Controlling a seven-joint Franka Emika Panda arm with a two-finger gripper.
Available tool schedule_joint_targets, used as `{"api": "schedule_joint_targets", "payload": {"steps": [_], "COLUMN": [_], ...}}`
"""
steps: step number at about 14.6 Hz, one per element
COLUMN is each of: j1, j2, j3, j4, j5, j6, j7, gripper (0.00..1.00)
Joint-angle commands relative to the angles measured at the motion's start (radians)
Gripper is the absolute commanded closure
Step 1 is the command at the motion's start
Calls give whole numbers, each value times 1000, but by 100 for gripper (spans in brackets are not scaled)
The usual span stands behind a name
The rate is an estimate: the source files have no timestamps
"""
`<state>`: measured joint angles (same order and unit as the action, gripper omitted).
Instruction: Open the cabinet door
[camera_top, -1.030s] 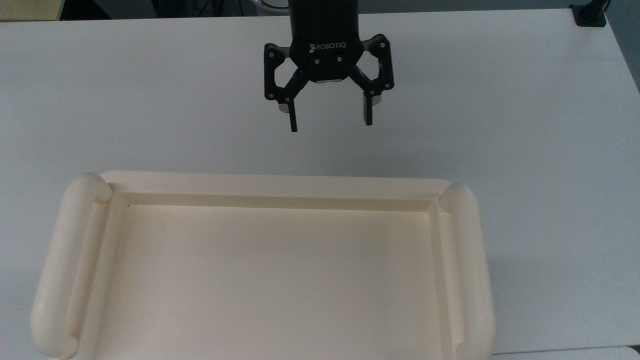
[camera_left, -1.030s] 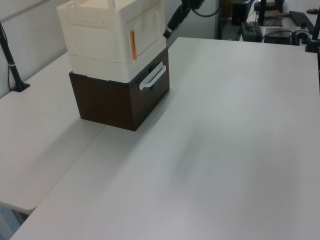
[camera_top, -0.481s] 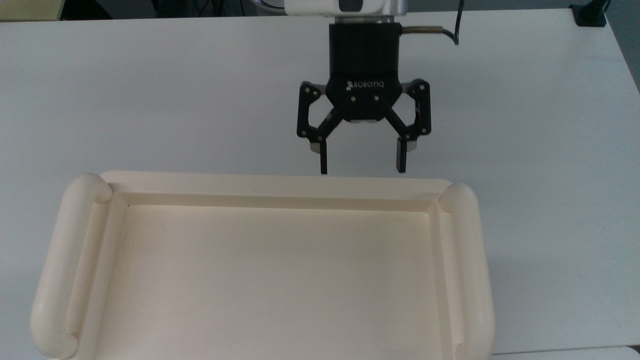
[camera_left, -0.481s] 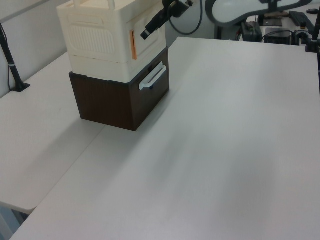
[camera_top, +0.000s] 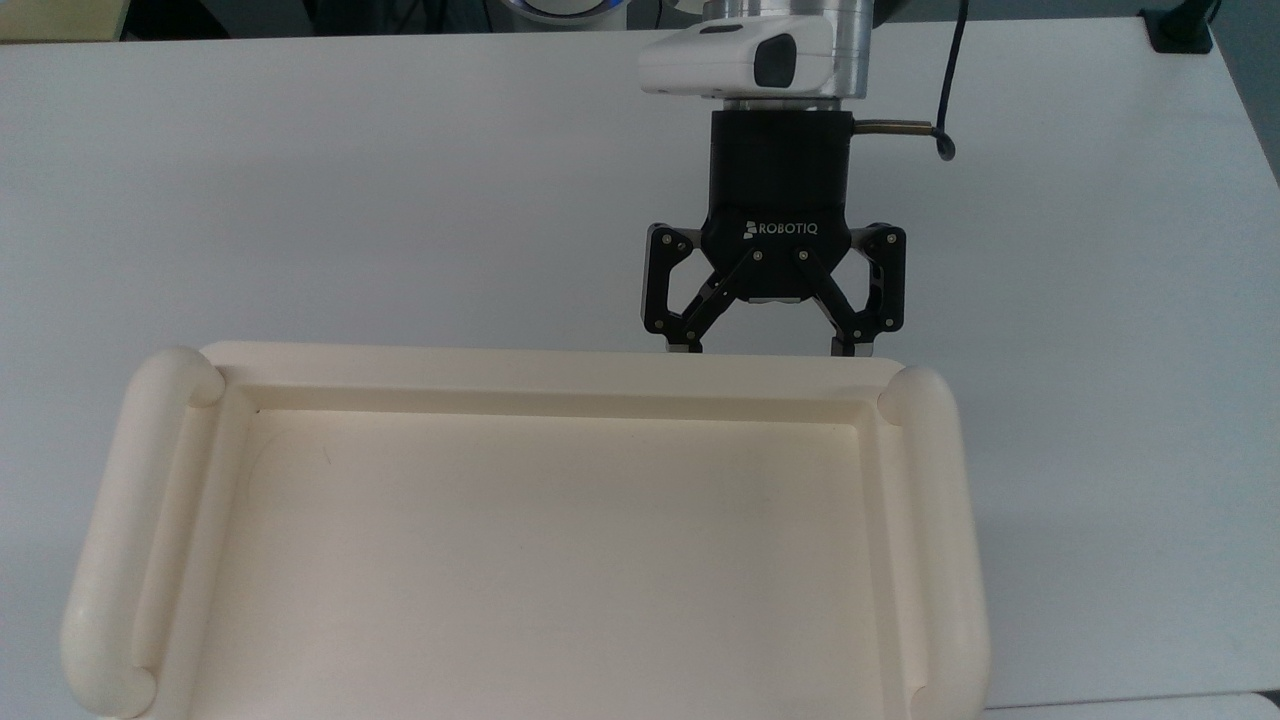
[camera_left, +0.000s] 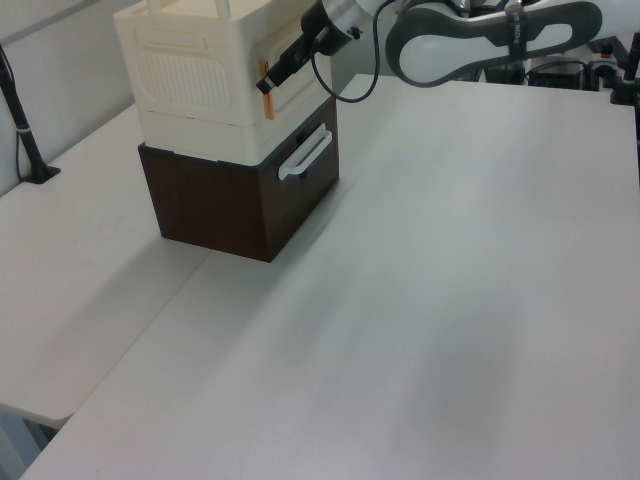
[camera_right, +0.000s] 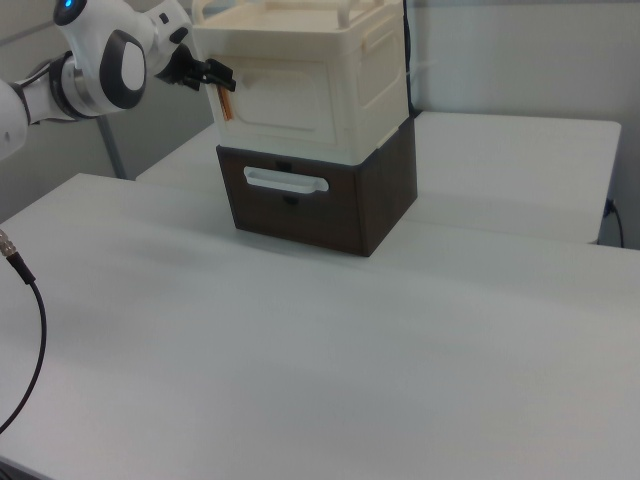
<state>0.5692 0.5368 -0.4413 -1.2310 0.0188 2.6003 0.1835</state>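
Tool (camera_top: 770, 350) nearer cabinet door (camera_right: 285, 105) now

In the top view the gripper's (camera_top: 768, 340) fingertips are hidden behind the cabinet's (camera_top: 540, 368) rim, and the picture's bottom edge cuts the cabinet off. In the left view the picture's top edge cuts off the cabinet (camera_left: 190, 70).
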Motion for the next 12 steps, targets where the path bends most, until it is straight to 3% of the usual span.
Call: {"api": "schedule_joint_targets", "payload": {"steps": [1, 2, 3, 6, 12], "j1": [23, 23, 24, 31, 23], "j2": [20, 20, 20, 40, 37], "j3": [-33, -34, -33, -34, -36], "j4": [22, 19, 19, 21, 16], "j5": [-17, -25, -28, -30, -33], "j6": [47, 49, 52, 53, 84], "j7": [22, 21, 30, 33, 100], "gripper": [16, 25, 45, 47, 61]}}
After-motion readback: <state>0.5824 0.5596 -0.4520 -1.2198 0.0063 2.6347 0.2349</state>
